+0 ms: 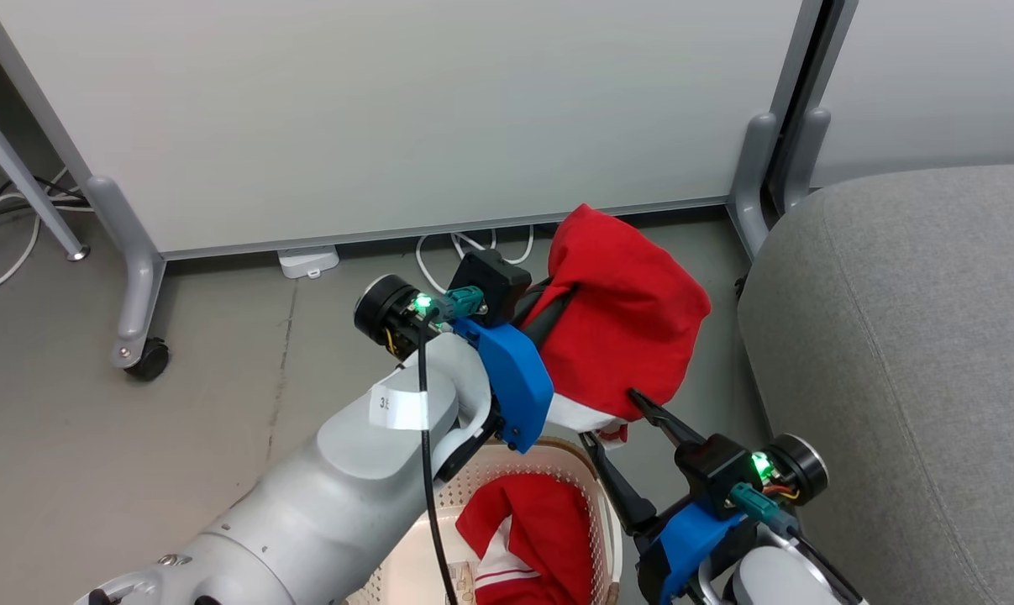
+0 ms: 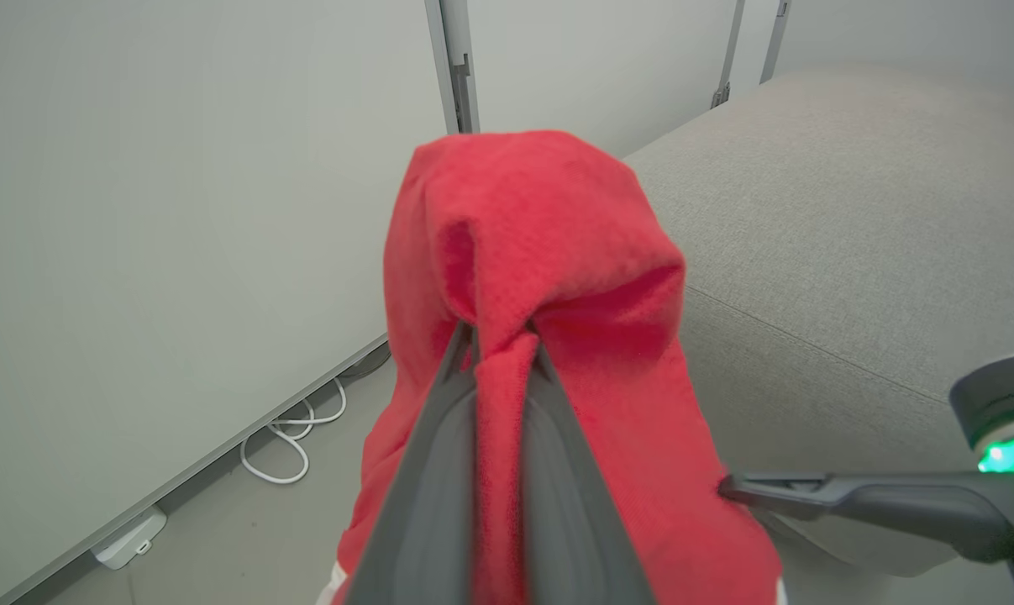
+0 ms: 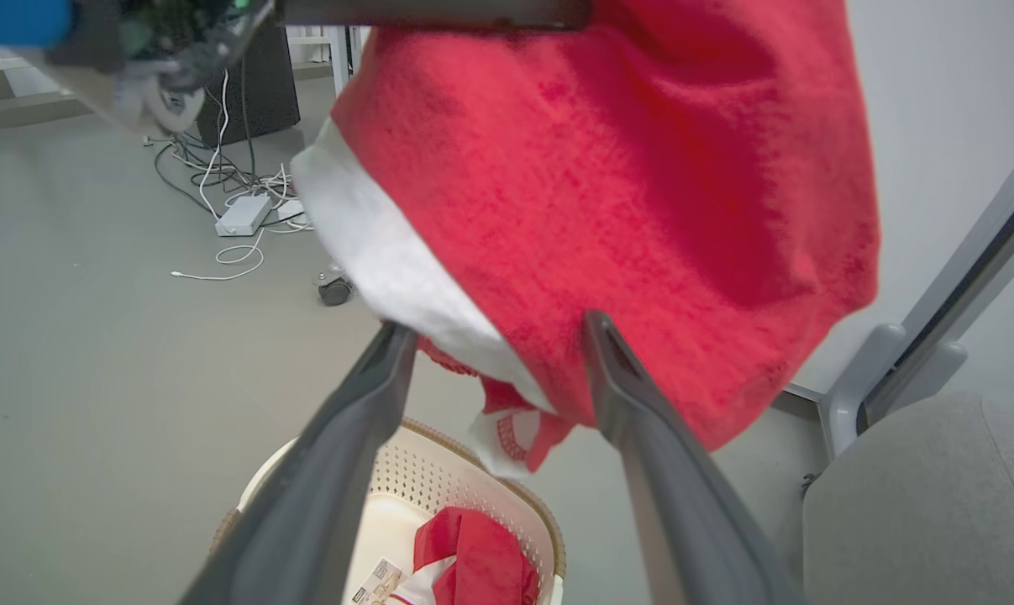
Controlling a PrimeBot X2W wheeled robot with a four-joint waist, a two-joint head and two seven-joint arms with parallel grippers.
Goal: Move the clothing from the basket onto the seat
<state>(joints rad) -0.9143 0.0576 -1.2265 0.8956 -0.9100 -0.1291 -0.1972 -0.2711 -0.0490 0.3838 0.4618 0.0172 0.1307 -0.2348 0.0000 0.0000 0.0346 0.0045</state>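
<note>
My left gripper (image 2: 502,328) is shut on a red garment with white trim (image 1: 633,311), which hangs over its fingers above the basket's far edge. The right gripper (image 1: 612,416) stands open just under the garment's lower hem, one fingertip (image 2: 729,487) touching the cloth. In the right wrist view its two fingers straddle the white trim (image 3: 406,286) without gripping it. A second red garment with white stripes (image 1: 540,521) lies in the cream basket (image 1: 597,496), low in the head view. The grey seat (image 1: 910,336) is on the right, beside the hanging garment.
A white partition panel (image 1: 389,118) on grey feet with a caster (image 1: 149,357) stands behind. White cables and a power adaptor (image 1: 309,260) lie on the floor at its base. A paper label (image 3: 376,580) lies inside the basket.
</note>
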